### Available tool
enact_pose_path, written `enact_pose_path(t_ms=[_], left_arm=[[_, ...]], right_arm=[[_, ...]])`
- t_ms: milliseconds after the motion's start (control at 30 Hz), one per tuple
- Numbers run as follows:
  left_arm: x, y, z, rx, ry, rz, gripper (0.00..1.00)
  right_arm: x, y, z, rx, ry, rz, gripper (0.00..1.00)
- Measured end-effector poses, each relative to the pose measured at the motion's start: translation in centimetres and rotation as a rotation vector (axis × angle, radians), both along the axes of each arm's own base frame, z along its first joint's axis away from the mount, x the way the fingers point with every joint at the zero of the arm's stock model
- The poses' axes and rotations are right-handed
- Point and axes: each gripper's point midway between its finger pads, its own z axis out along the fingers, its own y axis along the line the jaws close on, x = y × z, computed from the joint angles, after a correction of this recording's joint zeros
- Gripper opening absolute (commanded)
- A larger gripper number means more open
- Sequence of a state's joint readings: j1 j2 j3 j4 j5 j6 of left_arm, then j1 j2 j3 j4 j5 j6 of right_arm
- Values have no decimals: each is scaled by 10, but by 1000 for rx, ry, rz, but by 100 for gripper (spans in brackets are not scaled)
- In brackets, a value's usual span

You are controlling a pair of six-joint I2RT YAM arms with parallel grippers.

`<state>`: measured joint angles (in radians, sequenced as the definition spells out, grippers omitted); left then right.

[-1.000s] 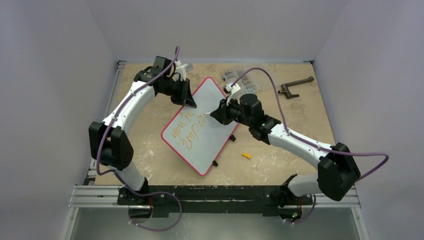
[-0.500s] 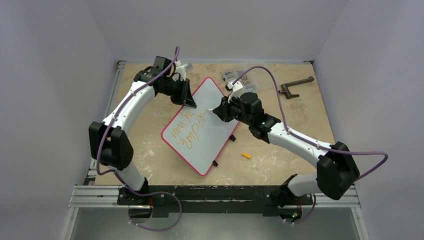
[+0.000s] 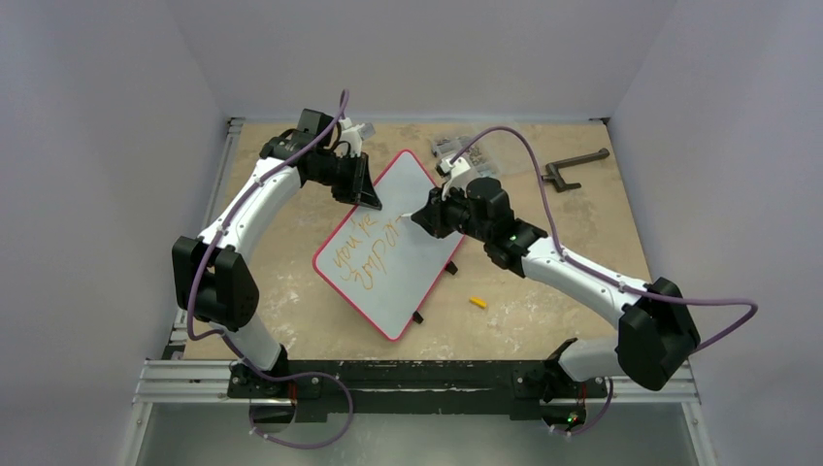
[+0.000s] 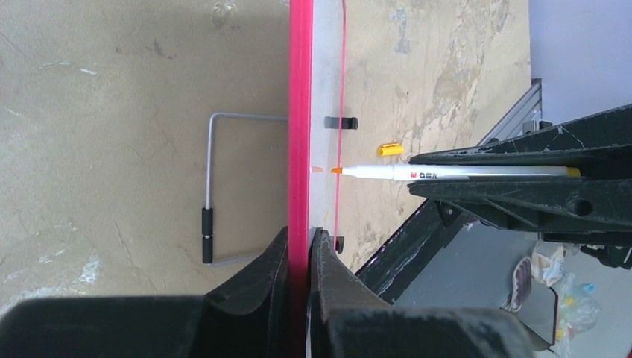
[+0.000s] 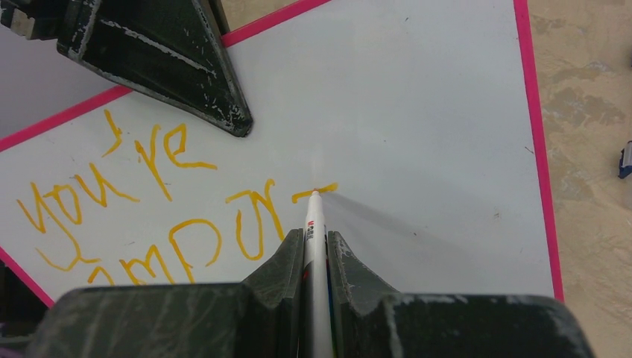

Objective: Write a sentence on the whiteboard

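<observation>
Left gripper (image 3: 370, 203): closed, pinching red rim of whiteboard (image 3: 419, 262) from both faces at far-left edge. Wire stand (image 4: 210, 186) behind board, just left of those fingers.

Right gripper (image 3: 428, 216): clamped tight on white marker (image 5: 316, 224). Marker sticks out ahead of fingertips, orange tip just off board, over middle of short dash.

Sentence (image 5: 149, 201): orange-yellow, left of marker tip. "you're" on top line, second line partly written beneath.

Board sits diagonal on table (image 3: 563, 243), between both grippers.

Small yellow cap (image 3: 477, 302) on table, base-side of right gripper, apart from board.
</observation>
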<state>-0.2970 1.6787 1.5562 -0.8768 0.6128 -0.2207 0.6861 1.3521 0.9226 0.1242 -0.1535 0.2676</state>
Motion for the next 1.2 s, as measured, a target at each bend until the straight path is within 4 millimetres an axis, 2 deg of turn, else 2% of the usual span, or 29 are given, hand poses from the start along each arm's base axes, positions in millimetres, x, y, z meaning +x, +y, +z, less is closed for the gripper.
enact_pose_path(t_ms=[467, 833, 1200], left_arm=[[-1, 0, 1, -1, -1, -1, 0], [0, 1, 1, 2, -1, 5, 0], [0, 2, 0, 6, 2, 10, 0]], right_arm=[[7, 12, 21, 52, -26, 15, 0], [13, 17, 15, 60, -23, 16, 0], [-3, 10, -4, 57, -2, 51, 0]])
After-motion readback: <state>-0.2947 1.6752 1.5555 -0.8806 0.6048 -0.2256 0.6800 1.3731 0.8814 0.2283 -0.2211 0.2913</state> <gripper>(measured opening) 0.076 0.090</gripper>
